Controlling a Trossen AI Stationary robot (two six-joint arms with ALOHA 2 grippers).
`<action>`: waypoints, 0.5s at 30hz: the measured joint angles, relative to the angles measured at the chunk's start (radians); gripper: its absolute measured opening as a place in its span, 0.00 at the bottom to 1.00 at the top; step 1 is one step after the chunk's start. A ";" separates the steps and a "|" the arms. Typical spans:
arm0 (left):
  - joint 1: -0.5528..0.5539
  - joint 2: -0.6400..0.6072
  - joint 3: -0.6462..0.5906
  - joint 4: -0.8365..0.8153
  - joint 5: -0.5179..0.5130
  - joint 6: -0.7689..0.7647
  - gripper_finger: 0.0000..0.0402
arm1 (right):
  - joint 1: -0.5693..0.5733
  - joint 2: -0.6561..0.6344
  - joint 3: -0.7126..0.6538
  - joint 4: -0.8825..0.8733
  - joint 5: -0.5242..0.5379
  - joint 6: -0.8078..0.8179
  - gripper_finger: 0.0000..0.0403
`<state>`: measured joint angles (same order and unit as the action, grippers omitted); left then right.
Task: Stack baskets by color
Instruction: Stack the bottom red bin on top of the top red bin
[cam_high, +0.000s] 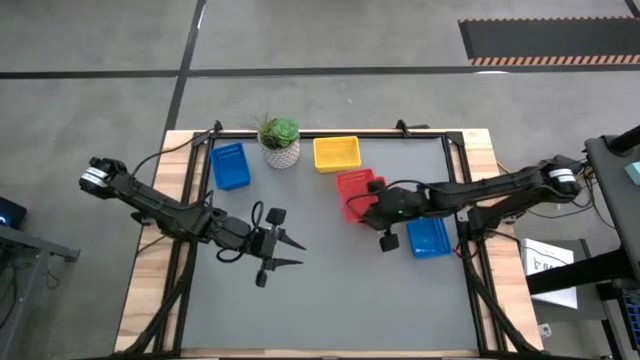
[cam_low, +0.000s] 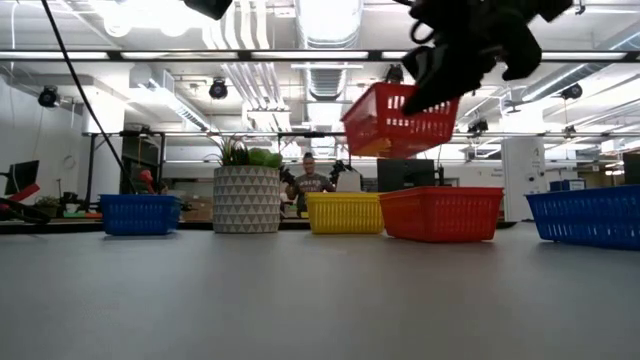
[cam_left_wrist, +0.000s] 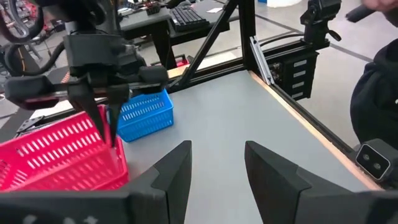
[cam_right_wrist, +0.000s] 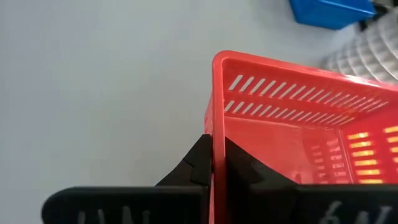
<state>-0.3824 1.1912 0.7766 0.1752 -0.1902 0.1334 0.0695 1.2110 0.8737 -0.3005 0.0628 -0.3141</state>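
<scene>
My right gripper (cam_high: 368, 207) is shut on a red basket (cam_low: 400, 120) and holds it in the air above the table's middle right. A second red basket (cam_low: 440, 212) rests on its base on the table just below and behind the first. A yellow basket (cam_high: 336, 152) and a blue basket (cam_high: 230, 165) sit by the far edge. Another blue basket (cam_high: 428, 237) sits under my right arm. My left gripper (cam_high: 295, 252) hovers open over the table's left middle, pointing right, with nothing between its fingers (cam_left_wrist: 180, 171). My right gripper pinches the rim of one wall (cam_right_wrist: 216, 134) of the red basket, one finger inside the basket and one outside. The fingers come slanting down from the table's right. The basket is lifted clear and tilted, its held end higher (cam_low: 440, 100).
A green plant in a white patterned pot (cam_high: 280, 142) stands at the far edge between the blue and yellow baskets. Black frame bars (cam_high: 330, 133) run along the table's edges. The grey mat's near half (cam_high: 330, 310) is free room. A person sits in the room beyond (cam_low: 308, 180).
</scene>
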 joint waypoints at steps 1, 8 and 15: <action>0.000 0.000 0.000 0.000 0.000 0.000 0.34 | -0.008 -0.020 -0.023 0.010 0.000 -0.001 0.02; 0.000 0.000 -0.004 -0.001 0.001 0.000 0.34 | -0.068 -0.120 -0.165 0.038 -0.011 -0.019 0.02; 0.001 0.001 -0.024 0.002 0.000 0.000 0.34 | -0.106 -0.156 -0.265 0.089 -0.037 -0.062 0.02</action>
<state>-0.3817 1.1919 0.7528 0.1769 -0.1898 0.1338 -0.0368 1.0550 0.6089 -0.2118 0.0256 -0.3761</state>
